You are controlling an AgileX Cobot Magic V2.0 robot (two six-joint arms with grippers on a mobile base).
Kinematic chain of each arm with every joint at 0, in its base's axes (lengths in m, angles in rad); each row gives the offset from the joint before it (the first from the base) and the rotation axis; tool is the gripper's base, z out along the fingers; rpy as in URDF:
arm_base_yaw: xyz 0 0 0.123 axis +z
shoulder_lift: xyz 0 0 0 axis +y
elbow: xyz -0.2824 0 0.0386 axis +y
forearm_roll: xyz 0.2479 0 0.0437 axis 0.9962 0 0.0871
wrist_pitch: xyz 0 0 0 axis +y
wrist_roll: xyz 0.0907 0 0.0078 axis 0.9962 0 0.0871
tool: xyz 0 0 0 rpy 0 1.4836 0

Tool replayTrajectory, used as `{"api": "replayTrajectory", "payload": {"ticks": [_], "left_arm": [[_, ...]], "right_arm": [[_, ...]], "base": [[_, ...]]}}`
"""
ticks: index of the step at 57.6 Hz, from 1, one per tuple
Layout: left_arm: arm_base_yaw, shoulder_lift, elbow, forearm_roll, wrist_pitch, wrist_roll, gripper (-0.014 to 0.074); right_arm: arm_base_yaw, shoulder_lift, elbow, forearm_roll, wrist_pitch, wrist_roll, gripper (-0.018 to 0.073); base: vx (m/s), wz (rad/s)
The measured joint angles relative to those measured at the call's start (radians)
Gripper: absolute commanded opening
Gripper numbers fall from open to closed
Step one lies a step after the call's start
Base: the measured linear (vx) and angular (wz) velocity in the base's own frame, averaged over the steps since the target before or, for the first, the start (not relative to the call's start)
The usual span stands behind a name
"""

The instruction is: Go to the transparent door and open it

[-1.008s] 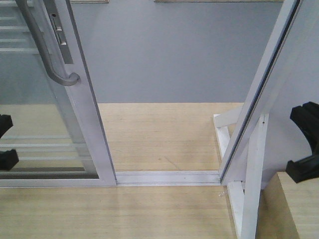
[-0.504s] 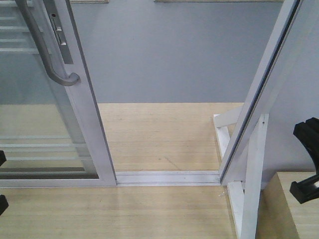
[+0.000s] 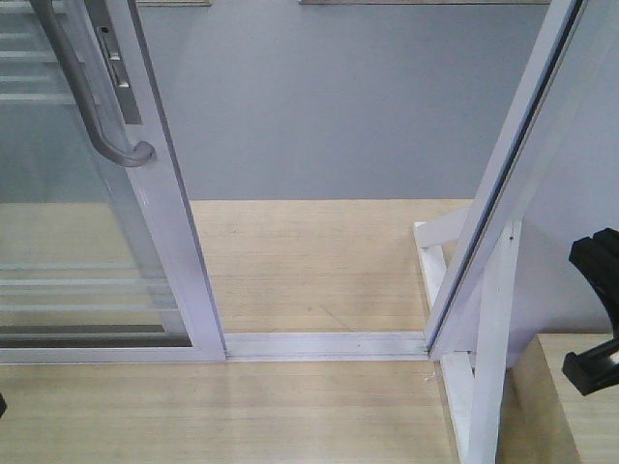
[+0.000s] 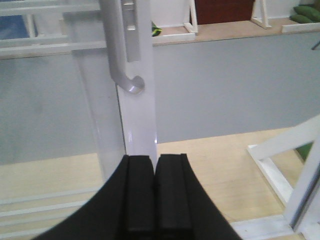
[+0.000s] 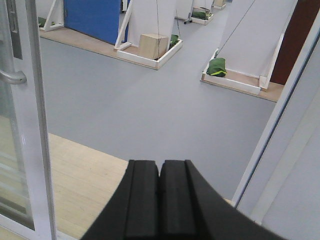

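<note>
My closed left gripper (image 4: 155, 192) and closed right gripper (image 5: 160, 200) face the transparent door (image 3: 87, 242), its curved grey handle (image 3: 92, 97) beside the white frame.

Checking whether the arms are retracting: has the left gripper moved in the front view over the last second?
Yes. It sat beside the transparent door's glass, level with the lower bars; it has dropped toward the bottom-left corner, almost out of frame.

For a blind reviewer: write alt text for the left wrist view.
The shut left gripper points at the white frame of the transparent door, below its curved grey handle. Wooden floor and grey floor lie beyond the opening at right.
</note>
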Motion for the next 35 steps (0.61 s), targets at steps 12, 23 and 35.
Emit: {"api": "replayTrajectory", "payload": {"ticks": [12,23,35], "left_arm": [[0.052,-0.172,0.138,0.004,-0.059,0.004,0.0001],[0.053,-0.212,0.138,0.011,-0.02,0.009,0.0004],[0.054,-0.212,0.138,0.009,-0.013,0.009,0.0004]], "right_arm": [[0.0,0.0,0.0,0.0,0.0,0.0,0.0002],[0.0,0.0,0.002,0.0,0.002,0.0,0.0002],[0.0,0.0,0.003,0.001,0.002,0.0,0.0002]], "base": [[0.0,0.0],[0.0,0.0],[0.0,0.0]]}}
